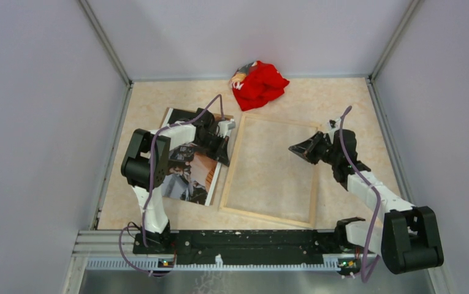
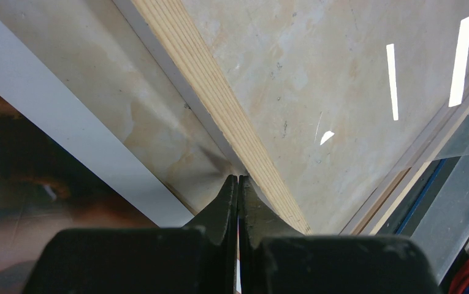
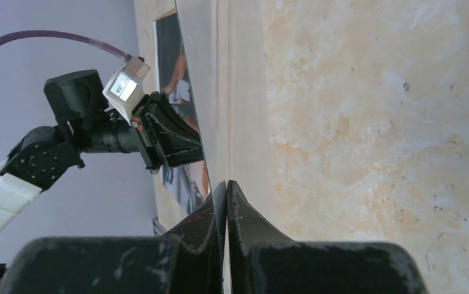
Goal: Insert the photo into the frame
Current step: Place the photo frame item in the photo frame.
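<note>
Two claws, and both are pinched shut, the right one on the edge of a clear sheet. On the near half of the bench (image 1: pixel 342 104) lie the task's two pieces, side by side and not yet joined.

The photo (image 1: pixel 189 177) is flat on the left, picture side up, with the left arm reaching across it. The frame (image 1: pixel 265 216) lies to its right with its pale wood edges up. The marbled bench shows through its pane, so nothing sits inside it.

The left claw (image 2: pixel 238 184) has its closed tips down at the frame's left rail. In the left wrist view a strip of bare bench separates that rail from the photo's white border. Whether the tips touch the wood I cannot tell.

The right claw (image 3: pixel 226 187), jaws together, hangs over the pane toward the frame's right side and holds the edge of a clear sheet.

Farthest off, a crumpled red cloth (image 1: pixel 259 84) sits by the back wall, just beyond the frame's far corner.

By my reading, the task proper has not begun: the photo is neither gripped nor lifted, and the frame is empty. What remains is to open a claw, get hold of an edge of the thin print, carry it over the rail and lay it square in the recess. Since the frame lies back-up, the print probably has to go in picture side down.
</note>
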`<act>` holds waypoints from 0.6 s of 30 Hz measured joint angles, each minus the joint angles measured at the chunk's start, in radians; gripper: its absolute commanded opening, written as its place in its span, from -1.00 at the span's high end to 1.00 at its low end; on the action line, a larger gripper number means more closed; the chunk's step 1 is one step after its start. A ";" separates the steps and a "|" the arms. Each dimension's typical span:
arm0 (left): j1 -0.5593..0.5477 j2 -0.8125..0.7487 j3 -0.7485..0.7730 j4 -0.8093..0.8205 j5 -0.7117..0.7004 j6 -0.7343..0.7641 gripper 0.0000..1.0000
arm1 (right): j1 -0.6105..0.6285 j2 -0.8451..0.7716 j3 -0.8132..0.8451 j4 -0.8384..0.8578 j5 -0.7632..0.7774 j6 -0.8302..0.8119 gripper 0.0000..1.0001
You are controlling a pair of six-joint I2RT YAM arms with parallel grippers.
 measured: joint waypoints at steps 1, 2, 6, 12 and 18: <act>0.000 0.000 0.000 0.000 0.000 0.000 1.00 | 0.001 0.000 0.000 0.004 -0.003 0.014 1.00; 0.000 0.000 -0.001 0.001 0.000 0.000 1.00 | 0.003 0.000 0.001 0.008 -0.005 0.032 1.00; 0.000 0.000 -0.005 0.005 0.000 0.000 1.00 | 0.017 0.000 0.001 0.010 -0.004 0.076 1.00; 0.000 0.000 -0.008 0.007 0.000 0.000 1.00 | 0.037 -0.001 0.003 0.033 -0.004 0.136 1.00; -0.001 0.000 -0.013 0.006 0.000 0.000 1.00 | 0.039 -0.034 0.003 0.002 0.026 0.172 1.00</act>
